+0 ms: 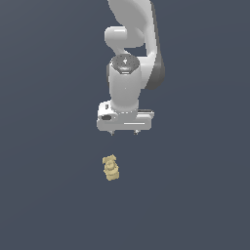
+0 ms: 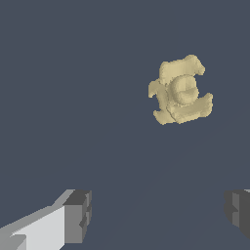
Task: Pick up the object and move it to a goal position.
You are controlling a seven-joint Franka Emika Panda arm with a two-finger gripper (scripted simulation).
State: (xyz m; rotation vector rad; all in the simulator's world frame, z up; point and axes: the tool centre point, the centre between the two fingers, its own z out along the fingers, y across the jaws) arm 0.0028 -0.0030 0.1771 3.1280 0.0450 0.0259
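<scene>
The object is a small tan-yellow knobbly figurine lying on the dark floor, lower in the exterior view than the arm. In the wrist view the object shows from above, apart from both fingers. My gripper hangs above the floor, pointing down, a short way off the object and slightly to the exterior view's right of it. The gripper is open, with a wide gap between the two grey fingertips and nothing between them.
The white arm rises behind the gripper toward the top of the exterior view. Around the object there is only the flat dark blue-grey floor.
</scene>
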